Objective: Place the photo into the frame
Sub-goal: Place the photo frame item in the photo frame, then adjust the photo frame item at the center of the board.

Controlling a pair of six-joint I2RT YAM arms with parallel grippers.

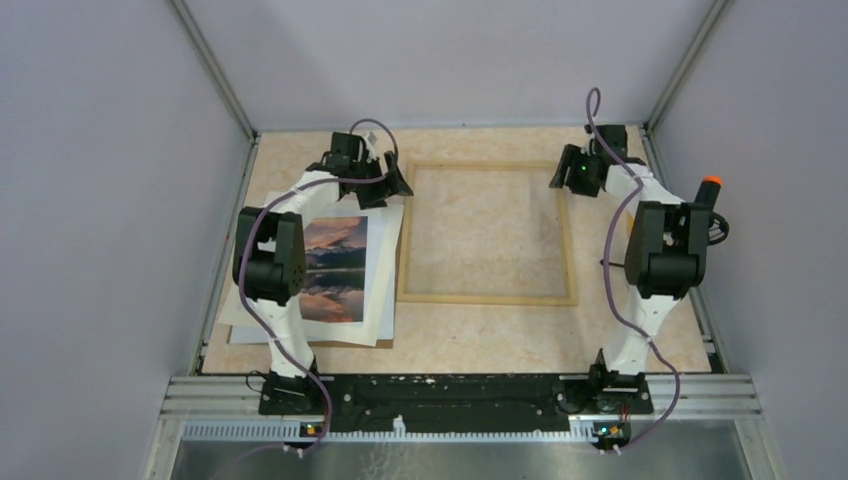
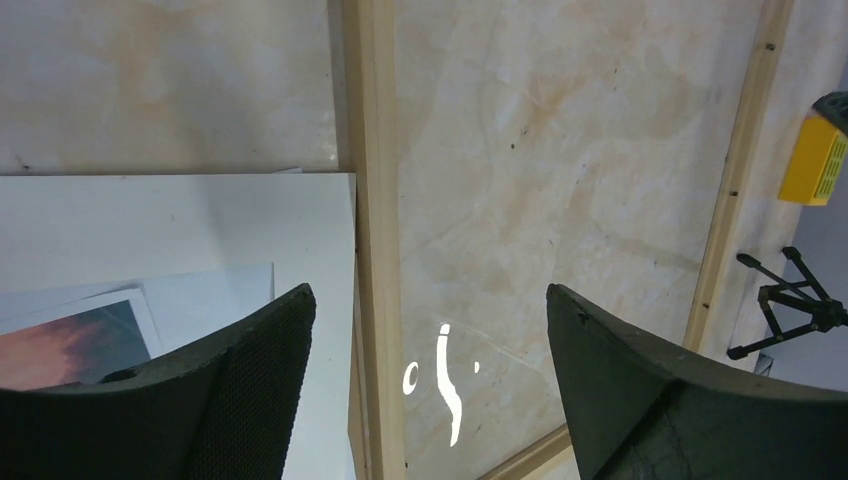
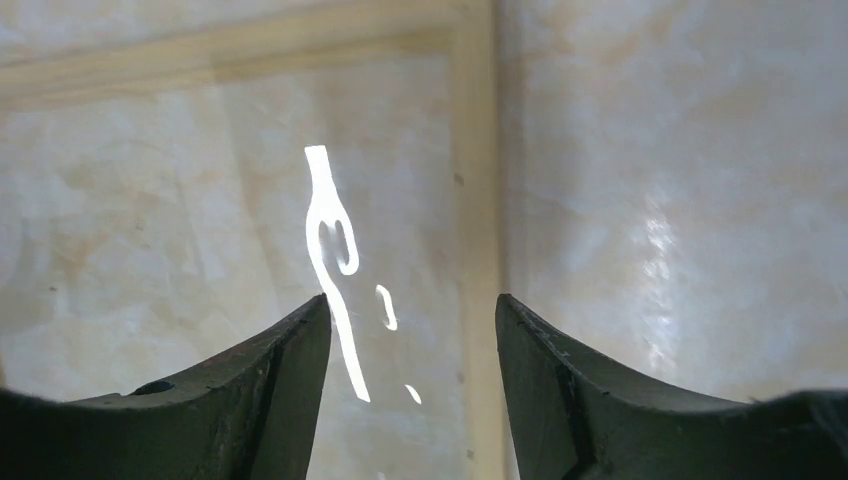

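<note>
The frame (image 1: 488, 298), thin light wood, lies flat mid-table with glare on its pane. The photo (image 1: 335, 268), an orange-pink and dark landscape, rests on white sheets to the frame's left. My left gripper (image 1: 393, 186) hovers open at the frame's far left corner. In the left wrist view its fingertips straddle the frame's left rail (image 2: 375, 250) without touching it; the left gripper (image 2: 428, 292) holds nothing, and the photo (image 2: 70, 350) shows at the lower left. My right gripper (image 1: 563, 176) stands open at the far right corner. In the right wrist view the right gripper (image 3: 412, 300) has the right rail (image 3: 480, 200) between its fingers, ungripped.
A white mat (image 1: 385, 270) and a brown board (image 1: 300, 341) lie stacked under the photo. An orange-tipped object (image 1: 710, 185) stands by the right wall. A yellow block (image 2: 815, 160) and a black stand (image 2: 790, 300) sit to the frame's right. Walls enclose the table.
</note>
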